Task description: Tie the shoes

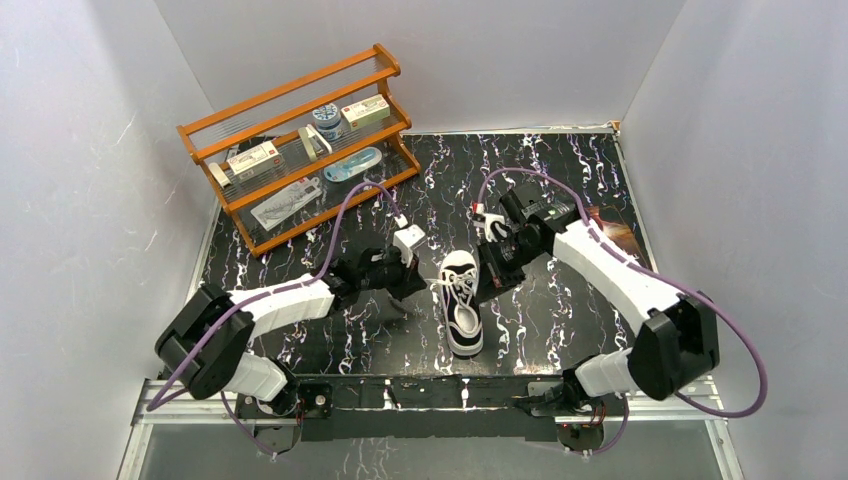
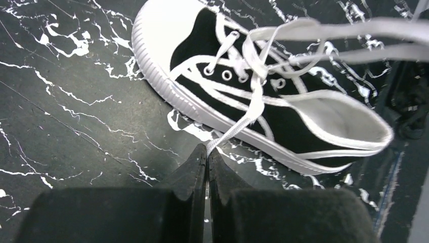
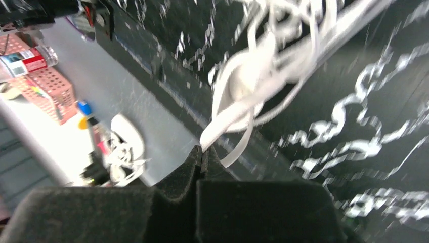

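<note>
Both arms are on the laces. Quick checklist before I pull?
1. Left gripper shut on its lace end: ok.
2. Right gripper shut on the other lace strand: ok.
3. Sneaker upright on the table: ok.
4. Knot snug at the eyelets: cannot tell; a crossing shows, tightness unclear.
5. Wooden rack clear of both arms: ok.

**Even light up top, smear at the right wrist**

Top view: bright, diffuse, sharp. White walls (image 1: 90, 150) evenly lit, only soft shadows on the marbled table (image 1: 560, 170).

Left wrist view: sneaker (image 2: 283, 116) crisp, toe cap (image 2: 162, 25) near blown out. Fingers (image 2: 187, 202) at the bottom edge are dark and soft.

Right wrist view: heavy blur, laces (image 3: 253, 81) streaked, left side overexposed.
</note>
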`<action>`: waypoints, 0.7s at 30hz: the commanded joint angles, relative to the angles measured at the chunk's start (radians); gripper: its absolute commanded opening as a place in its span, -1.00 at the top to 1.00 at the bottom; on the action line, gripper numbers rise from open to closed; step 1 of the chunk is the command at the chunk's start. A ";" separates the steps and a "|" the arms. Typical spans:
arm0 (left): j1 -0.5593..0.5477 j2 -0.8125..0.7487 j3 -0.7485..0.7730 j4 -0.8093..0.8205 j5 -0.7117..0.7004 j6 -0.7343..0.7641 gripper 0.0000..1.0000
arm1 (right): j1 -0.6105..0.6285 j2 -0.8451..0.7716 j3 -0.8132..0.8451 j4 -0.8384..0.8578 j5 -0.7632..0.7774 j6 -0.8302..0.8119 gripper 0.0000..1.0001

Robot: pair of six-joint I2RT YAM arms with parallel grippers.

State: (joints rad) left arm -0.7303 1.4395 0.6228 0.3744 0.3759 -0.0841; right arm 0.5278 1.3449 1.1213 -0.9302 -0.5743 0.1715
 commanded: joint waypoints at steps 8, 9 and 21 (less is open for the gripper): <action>-0.017 -0.043 0.047 -0.125 0.041 -0.173 1.00 | -0.025 0.066 -0.006 -0.385 -0.267 -0.010 1.00; -0.016 -0.039 0.050 -0.127 0.041 -0.176 1.00 | -0.025 0.072 -0.013 -0.386 -0.305 -0.023 1.00; -0.016 -0.198 0.023 -0.316 -0.168 -0.306 1.00 | -0.051 0.164 0.106 -0.166 0.541 0.107 1.00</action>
State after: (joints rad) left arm -0.7418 1.3613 0.6510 0.1635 0.3145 -0.3107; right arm 0.4961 1.5135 1.1904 -1.2293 -0.2871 0.2768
